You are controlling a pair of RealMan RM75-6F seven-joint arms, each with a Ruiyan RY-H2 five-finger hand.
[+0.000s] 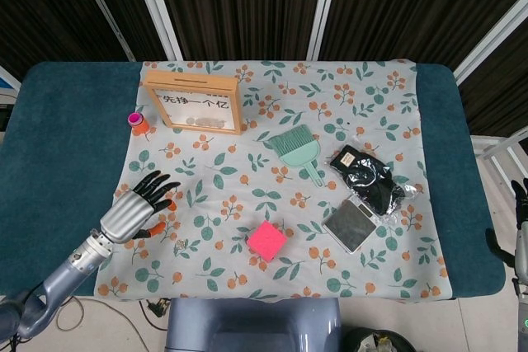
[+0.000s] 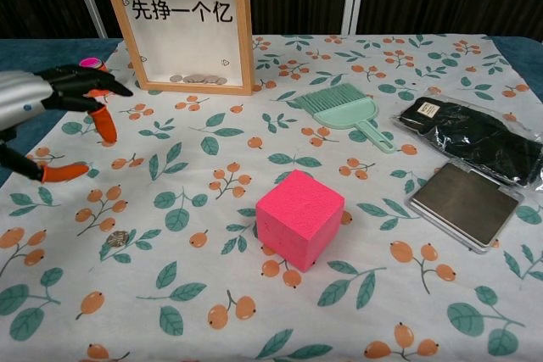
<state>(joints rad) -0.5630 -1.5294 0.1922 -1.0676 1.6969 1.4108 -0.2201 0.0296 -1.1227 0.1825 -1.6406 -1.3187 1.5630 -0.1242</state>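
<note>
Currently left hand (image 1: 132, 213) hovers over the worktop's (image 1: 58, 121) near-left cloth, fingers (image 2: 95, 84) spread, holding nothing. Coin (image 2: 118, 238) lies flat just below the fingertips, nearest thing. Money box (image 1: 194, 102) stands upright well beyond them. Right hand barely shows; can't tell its state.

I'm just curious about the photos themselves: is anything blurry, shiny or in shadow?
Head view: even overhead light, soft short shadows, everything sharp; the black plastic bag glints a little. Chest view: the pink cube is crisp and casts a small shadow beneath, the left robot hand is slightly soft at the picture's edge, and the money frame shows no strong glare.
</note>
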